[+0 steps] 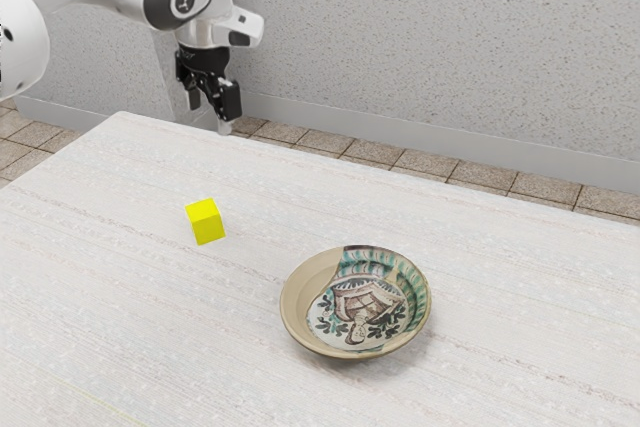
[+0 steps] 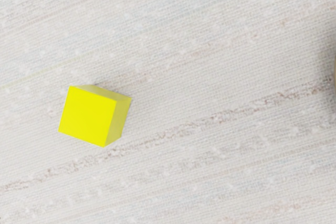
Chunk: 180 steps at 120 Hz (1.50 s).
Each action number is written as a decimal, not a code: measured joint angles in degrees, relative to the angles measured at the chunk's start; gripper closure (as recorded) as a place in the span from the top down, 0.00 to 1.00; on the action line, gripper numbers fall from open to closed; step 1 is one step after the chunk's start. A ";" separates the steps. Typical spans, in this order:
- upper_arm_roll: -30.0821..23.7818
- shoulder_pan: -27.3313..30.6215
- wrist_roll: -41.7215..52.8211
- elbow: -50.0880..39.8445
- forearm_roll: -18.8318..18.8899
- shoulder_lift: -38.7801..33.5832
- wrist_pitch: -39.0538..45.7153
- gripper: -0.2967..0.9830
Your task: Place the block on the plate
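Note:
My black gripper hangs high over the table's far edge in the exterior view, its two fingers apart with nothing between them. A yellow block rests on the tabletop, well below the gripper and apart from it. The same block appears in the wrist view, with its top and one side visible. Toward the exterior view's right and nearer the camera sits the plate, a shallow tan bowl-like dish with a green and brown painted pattern; its inside holds nothing.
The pale table bears both objects, with bare surface between block and plate. Behind its far edge are a tiled floor and a grey speckled wall.

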 joint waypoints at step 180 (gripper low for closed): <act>0.78 13.32 30.83 1.01 -9.03 25.36 21.20 0.77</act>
